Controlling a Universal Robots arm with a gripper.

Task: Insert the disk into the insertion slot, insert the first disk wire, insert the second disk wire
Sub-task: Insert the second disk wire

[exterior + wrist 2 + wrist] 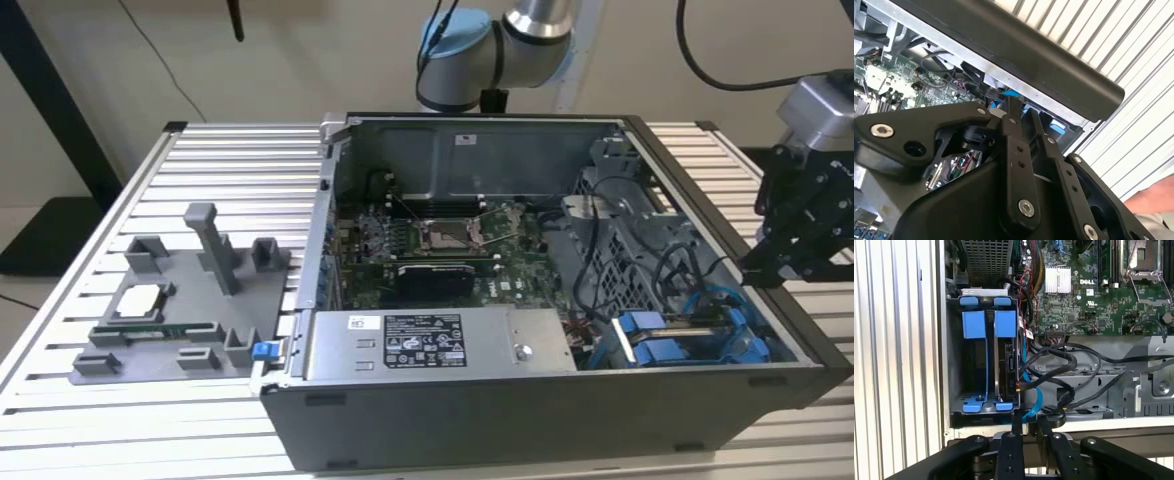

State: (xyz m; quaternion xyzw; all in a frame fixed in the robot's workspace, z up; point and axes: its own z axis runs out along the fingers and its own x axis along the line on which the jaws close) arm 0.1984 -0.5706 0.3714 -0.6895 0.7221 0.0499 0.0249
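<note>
One disk (1006, 367) sits edge-up in the insertion slot (985, 320), blue carrier tabs at the bay's end, w/ cables lying beside it. Gripper (1030, 422) hangs at the case wall just off the bay, fingers nearly together, holding nothing, prob. so wires stay reachable.

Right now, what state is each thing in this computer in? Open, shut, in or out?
computer case: open, side cover off.
insertion slot: one half bare, the other half holds the disk.
disk: in the slot, standing on edge.
blue wire: reaches the disk; plugged in or not, cannot tell.
gripper: at the case rim beside the slot.
</note>
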